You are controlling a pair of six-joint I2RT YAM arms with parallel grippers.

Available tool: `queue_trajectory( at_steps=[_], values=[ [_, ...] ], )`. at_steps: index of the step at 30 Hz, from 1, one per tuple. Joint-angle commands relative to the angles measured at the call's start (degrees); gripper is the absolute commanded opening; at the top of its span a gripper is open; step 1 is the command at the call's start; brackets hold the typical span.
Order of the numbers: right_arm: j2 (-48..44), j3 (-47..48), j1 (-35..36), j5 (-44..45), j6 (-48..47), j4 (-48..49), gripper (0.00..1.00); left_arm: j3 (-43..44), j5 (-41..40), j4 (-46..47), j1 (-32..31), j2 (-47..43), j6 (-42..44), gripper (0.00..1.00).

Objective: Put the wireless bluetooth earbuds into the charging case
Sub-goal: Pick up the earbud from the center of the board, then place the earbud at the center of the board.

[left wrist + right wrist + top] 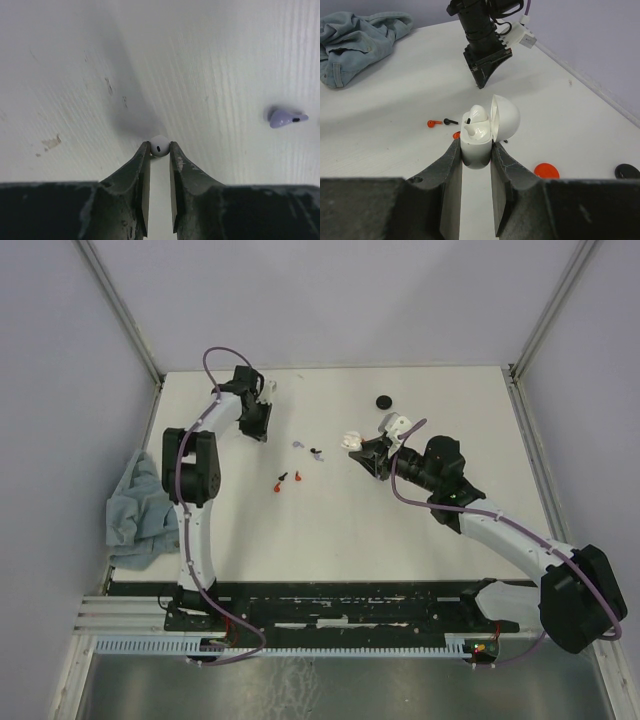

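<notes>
The left wrist view shows my left gripper (160, 147) shut on a small white earbud (160, 145), pinched at the very fingertips close to the table. A lavender earbud (286, 118) lies to its right. My right gripper (477, 150) is shut on the white charging case (478, 150), whose lid (506, 117) stands open. One white earbud (479, 121) sits in the case. From above, the left gripper (260, 432) is left of centre and the right gripper (358, 445) with the case (351, 440) is near the middle.
Loose red earbuds (277, 485), black earbuds (316, 450) and lavender earbuds (298, 443) lie between the grippers. A black case (383, 400) sits further back, and a red disc case (546, 171) lies by the right gripper. A denim cloth (140, 510) is bunched at the table's left edge.
</notes>
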Motion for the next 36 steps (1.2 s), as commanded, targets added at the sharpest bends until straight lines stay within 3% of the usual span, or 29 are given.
queue_trajectory(
  at_steps=[1, 10, 16, 27, 36],
  values=[
    [-1.7, 0.5, -0.2, 0.2, 0.3, 2.3, 0.1, -6.6, 2.6, 1.3, -0.9, -11.9, -8.7, 0.17],
    [-1.9, -0.3, -0.2, 0.3, 1.6, 3.0, 0.1, -34.5, 2.0, 11.3, -8.9, -31.0, -21.9, 0.16],
    [-3.2, -1.8, -0.2, 0.4, 3.0, 3.1, 0.1, -45.4, -2.8, 15.1, -17.6, -38.2, -28.5, 0.16],
    [-3.8, -3.0, -0.2, 0.0, 4.6, 2.6, 0.1, -54.4, -6.3, 25.4, -23.3, -37.6, -34.6, 0.18],
    [-3.0, -2.9, -0.2, 0.0, 4.8, 2.8, 0.1, -57.1, -7.2, 26.0, -23.9, -36.5, -35.3, 0.27]
  ],
)
